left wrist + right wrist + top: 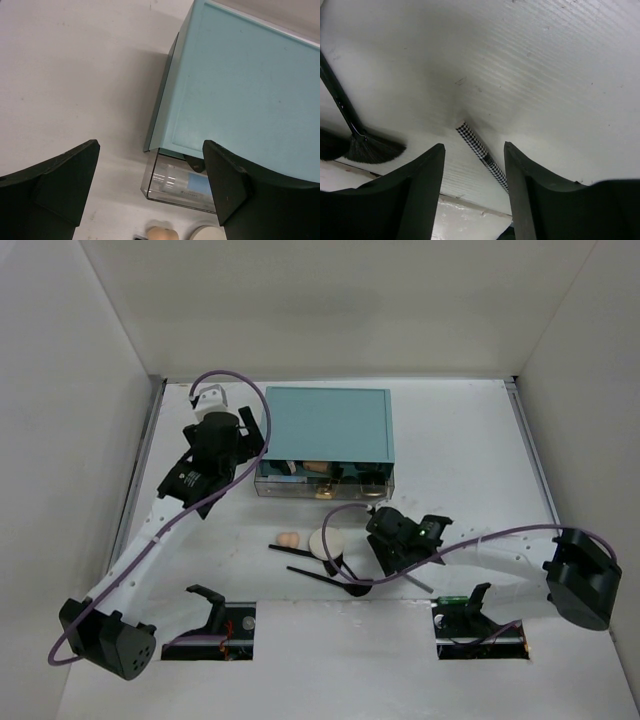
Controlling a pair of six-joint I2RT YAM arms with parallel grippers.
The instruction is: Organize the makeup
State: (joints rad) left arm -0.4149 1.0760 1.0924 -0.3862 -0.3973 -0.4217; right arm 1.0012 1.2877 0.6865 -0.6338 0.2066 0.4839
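The checkered pencil lies on the table between my right gripper's open jaws, not gripped; it shows as a thin line in the top view. A black fan brush lies to its left. In the top view the peach sponge, the cream puff and two black brushes lie left of the right gripper. My left gripper is open and empty at the left front corner of the teal box, above its clear drawer. The sponge and puff peek in below.
The clear drawer is pulled out at the box's front and holds several small items. White walls enclose the table on three sides. Two cut-outs with arm mounts sit along the near edge.
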